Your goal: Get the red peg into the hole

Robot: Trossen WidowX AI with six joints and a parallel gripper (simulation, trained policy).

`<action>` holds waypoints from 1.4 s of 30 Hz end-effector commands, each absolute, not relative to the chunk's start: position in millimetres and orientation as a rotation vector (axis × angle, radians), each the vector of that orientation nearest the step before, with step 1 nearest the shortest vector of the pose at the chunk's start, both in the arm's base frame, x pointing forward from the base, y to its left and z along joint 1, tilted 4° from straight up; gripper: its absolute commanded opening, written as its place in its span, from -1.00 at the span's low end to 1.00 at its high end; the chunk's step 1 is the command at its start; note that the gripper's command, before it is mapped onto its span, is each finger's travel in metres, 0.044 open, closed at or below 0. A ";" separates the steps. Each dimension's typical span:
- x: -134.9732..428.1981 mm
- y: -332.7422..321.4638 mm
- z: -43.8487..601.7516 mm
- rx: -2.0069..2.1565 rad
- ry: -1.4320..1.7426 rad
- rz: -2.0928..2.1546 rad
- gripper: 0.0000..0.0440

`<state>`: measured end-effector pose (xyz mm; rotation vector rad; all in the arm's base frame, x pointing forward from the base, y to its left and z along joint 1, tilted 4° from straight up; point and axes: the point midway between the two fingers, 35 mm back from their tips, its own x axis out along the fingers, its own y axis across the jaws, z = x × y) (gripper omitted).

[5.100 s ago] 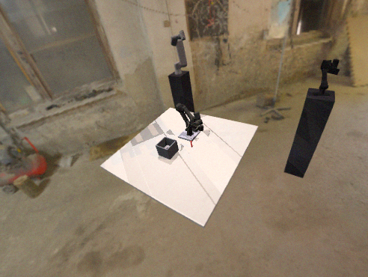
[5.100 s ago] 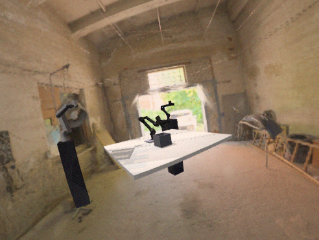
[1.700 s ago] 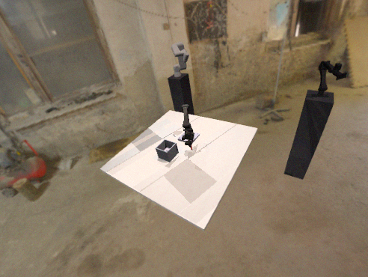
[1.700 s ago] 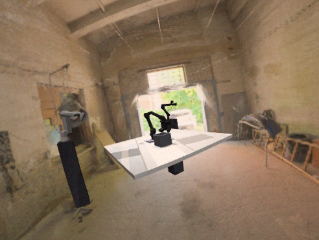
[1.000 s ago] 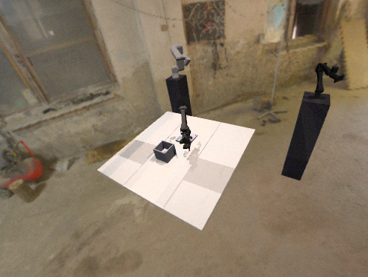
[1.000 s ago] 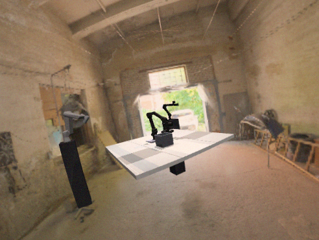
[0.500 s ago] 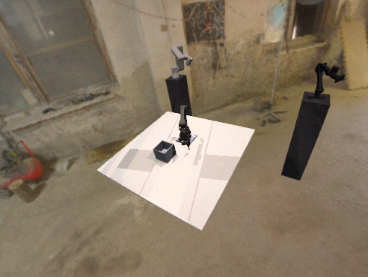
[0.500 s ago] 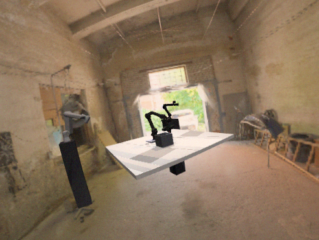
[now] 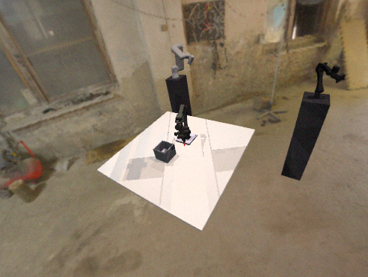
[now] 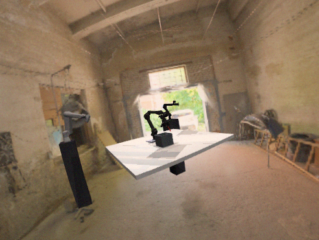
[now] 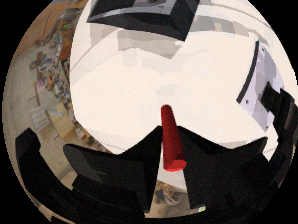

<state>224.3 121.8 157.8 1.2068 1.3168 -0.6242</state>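
We find the gripper [image 9: 184, 139] [image 10: 166, 126] [image 11: 168, 130] nearly closed, its two black fingers clamped on the red peg [image 9: 184, 144] [image 10: 169, 129] [image 11: 172, 140], one finger to each side. From the wrist we see one end of the peg facing the camera and the rest running away between the fingertips. In the exterior view we note it tilted, and it looks to be held up off the white table [image 9: 183, 187] [image 10: 201, 143] [image 11: 115, 90].

The peg is outside the dark open box [image 9: 166, 153] [image 10: 164, 139] [image 11: 175, 27], which stands upright on the table near the gripper. We can make out part of the box's inside from above, but cannot tell the hole at its bottom.

Our black arm [image 9: 182, 116] [image 10: 149, 121] rises from a pale base plate [image 9: 192, 139] [image 10: 150, 141] [image 11: 257, 85]. Beyond the table we record a grey arm [image 9: 179, 61] [image 10: 68, 123] and a second black one, each on a dark pillar.
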 end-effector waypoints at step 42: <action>292.5 -24.0 184.2 1.170 1.150 -0.866 -1.00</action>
